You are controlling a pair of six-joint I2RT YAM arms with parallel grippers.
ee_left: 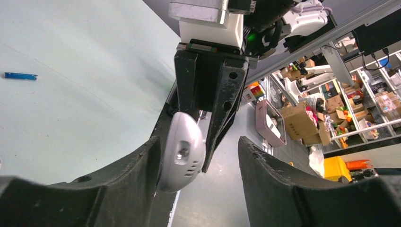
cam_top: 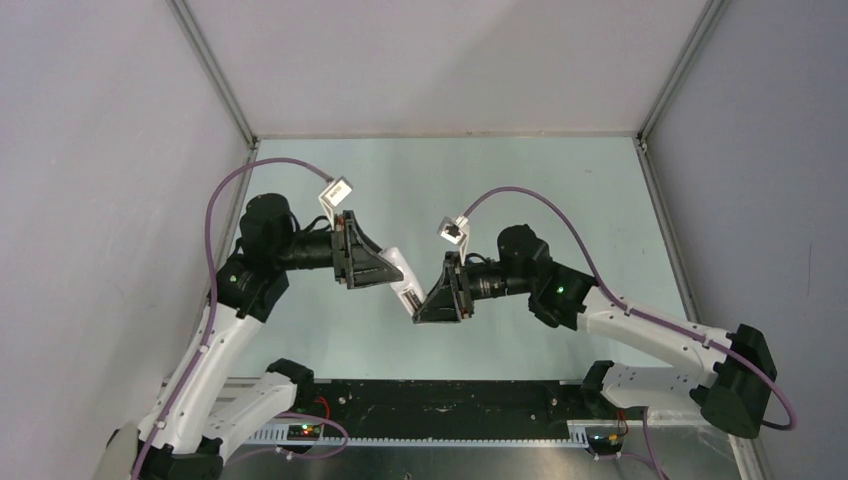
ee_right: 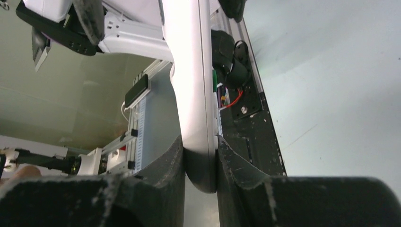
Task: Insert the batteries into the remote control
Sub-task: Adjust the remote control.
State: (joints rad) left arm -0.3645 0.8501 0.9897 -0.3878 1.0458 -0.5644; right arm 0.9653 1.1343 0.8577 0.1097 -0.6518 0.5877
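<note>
The white remote control (cam_top: 403, 275) hangs in the air between the two arms, above the middle of the table. My right gripper (ee_right: 201, 146) is shut on one end of it (ee_right: 189, 71), both fingers pressed against its sides. My left gripper (ee_left: 198, 146) is open around the other, rounded end (ee_left: 182, 151). That end lies against one finger, with a wide gap to the other. The bright blue battery (ee_left: 19, 75) lies flat on the pale green table, far from both grippers. The dark grey-brown battery is in the remote's open compartment.
A black base strip (cam_top: 430, 400) with wiring runs along the near edge between the arm bases. Grey walls with aluminium posts (cam_top: 215, 70) enclose the table on three sides. Purple cables (cam_top: 540, 200) loop above both wrists.
</note>
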